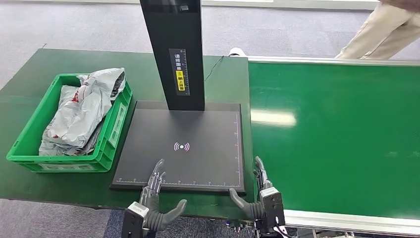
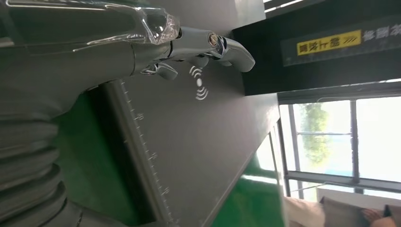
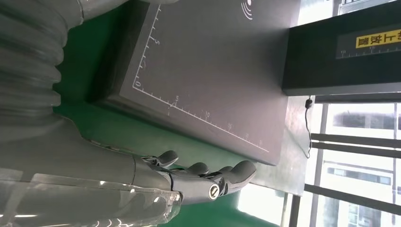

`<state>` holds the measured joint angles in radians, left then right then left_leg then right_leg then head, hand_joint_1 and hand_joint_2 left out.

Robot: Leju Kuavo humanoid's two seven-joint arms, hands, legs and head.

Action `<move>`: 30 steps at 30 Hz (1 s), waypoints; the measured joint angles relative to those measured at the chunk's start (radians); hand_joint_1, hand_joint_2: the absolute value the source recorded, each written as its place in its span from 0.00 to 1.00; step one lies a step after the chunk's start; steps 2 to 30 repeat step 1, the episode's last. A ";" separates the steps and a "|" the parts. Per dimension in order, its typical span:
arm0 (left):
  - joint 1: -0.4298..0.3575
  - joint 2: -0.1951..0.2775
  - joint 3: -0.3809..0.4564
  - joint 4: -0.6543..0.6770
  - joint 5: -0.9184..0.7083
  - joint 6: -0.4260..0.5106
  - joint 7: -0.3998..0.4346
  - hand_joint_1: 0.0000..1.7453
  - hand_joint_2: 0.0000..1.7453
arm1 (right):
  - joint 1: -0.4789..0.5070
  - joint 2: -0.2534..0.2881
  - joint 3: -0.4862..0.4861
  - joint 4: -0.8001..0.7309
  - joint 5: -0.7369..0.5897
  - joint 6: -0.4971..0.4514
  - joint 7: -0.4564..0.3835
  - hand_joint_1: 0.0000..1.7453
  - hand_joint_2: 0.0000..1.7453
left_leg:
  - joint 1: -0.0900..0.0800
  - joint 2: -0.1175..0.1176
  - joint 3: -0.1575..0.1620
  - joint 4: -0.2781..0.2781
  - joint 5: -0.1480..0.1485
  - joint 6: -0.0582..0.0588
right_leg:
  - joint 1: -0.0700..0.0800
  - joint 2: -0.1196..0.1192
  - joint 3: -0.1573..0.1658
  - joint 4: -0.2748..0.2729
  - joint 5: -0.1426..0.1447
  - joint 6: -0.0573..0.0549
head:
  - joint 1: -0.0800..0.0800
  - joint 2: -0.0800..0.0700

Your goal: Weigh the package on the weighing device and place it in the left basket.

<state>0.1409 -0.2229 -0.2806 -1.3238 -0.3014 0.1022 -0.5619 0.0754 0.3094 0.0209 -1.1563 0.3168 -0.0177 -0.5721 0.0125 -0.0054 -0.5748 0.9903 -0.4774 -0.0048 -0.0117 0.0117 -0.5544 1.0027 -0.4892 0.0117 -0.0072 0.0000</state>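
The weighing device is a dark flat platform (image 1: 198,129) with a white signal mark (image 1: 182,147) and a black upright column (image 1: 174,54); nothing lies on it. The green basket (image 1: 27,126) at the left holds several grey plastic mail packages (image 1: 81,106). My left hand (image 1: 154,196) hovers open at the platform's near edge, fingers stretched over it (image 2: 208,47). My right hand (image 1: 260,191) is open at the platform's near right corner, fingers (image 3: 208,177) extended over the green table strip beside the platform (image 3: 213,71).
A green conveyor belt (image 1: 337,134) runs to the right of the scale, with a silver rail along its near edge. A person in beige trousers (image 1: 381,32) stands at the far right. A cable (image 1: 213,67) trails behind the column.
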 joint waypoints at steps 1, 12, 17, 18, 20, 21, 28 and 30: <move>0.004 -0.001 -0.001 0.000 -0.006 -0.001 0.002 0.00 1.00 | 0.002 -0.001 0.004 0.001 -0.001 -0.004 -0.004 0.00 1.00 | 0.000 0.000 0.000 0.000 0.000 0.000 | 0.000 0.000 0.000 0.000 0.000 0.000 | 0.000 0.000; 0.004 -0.001 -0.001 0.000 -0.006 -0.001 0.002 0.00 1.00 | 0.002 -0.001 0.004 0.001 -0.001 -0.004 -0.004 0.00 1.00 | 0.000 0.000 0.000 0.000 0.000 0.000 | 0.000 0.000 0.000 0.000 0.000 0.000 | 0.000 0.000; 0.004 -0.001 -0.001 0.000 -0.006 -0.001 0.002 0.00 1.00 | 0.002 -0.001 0.004 0.001 -0.001 -0.004 -0.004 0.00 1.00 | 0.000 0.000 0.000 0.000 0.000 0.000 | 0.000 0.000 0.000 0.000 0.000 0.000 | 0.000 0.000; 0.004 -0.001 -0.001 0.000 -0.006 -0.001 0.002 0.00 1.00 | 0.002 -0.001 0.004 0.001 -0.001 -0.004 -0.004 0.00 1.00 | 0.000 0.000 0.000 0.000 0.000 0.000 | 0.000 0.000 0.000 0.000 0.000 0.000 | 0.000 0.000; 0.004 -0.001 -0.001 0.000 -0.006 -0.001 0.002 0.00 1.00 | 0.002 -0.001 0.004 0.001 -0.001 -0.004 -0.004 0.00 1.00 | 0.000 0.000 0.000 0.000 0.000 0.000 | 0.000 0.000 0.000 0.000 0.000 0.000 | 0.000 0.000; 0.004 -0.001 -0.001 0.000 -0.006 -0.001 0.002 0.00 1.00 | 0.002 -0.001 0.004 0.001 -0.001 -0.004 -0.004 0.00 1.00 | 0.000 0.000 0.000 0.000 0.000 0.000 | 0.000 0.000 0.000 0.000 0.000 0.000 | 0.000 0.000; 0.004 -0.001 -0.001 0.000 -0.006 -0.001 0.002 0.00 1.00 | 0.002 -0.001 0.004 0.001 -0.001 -0.004 -0.004 0.00 1.00 | 0.000 0.000 0.000 0.000 0.000 0.000 | 0.000 0.000 0.000 0.000 0.000 0.000 | 0.000 0.000; 0.004 -0.001 -0.001 0.000 -0.006 -0.001 0.002 0.00 1.00 | 0.002 -0.001 0.004 0.001 -0.001 -0.004 -0.004 0.00 1.00 | 0.000 0.000 0.000 0.000 0.000 0.000 | 0.000 0.000 0.000 0.000 0.000 0.000 | 0.000 0.000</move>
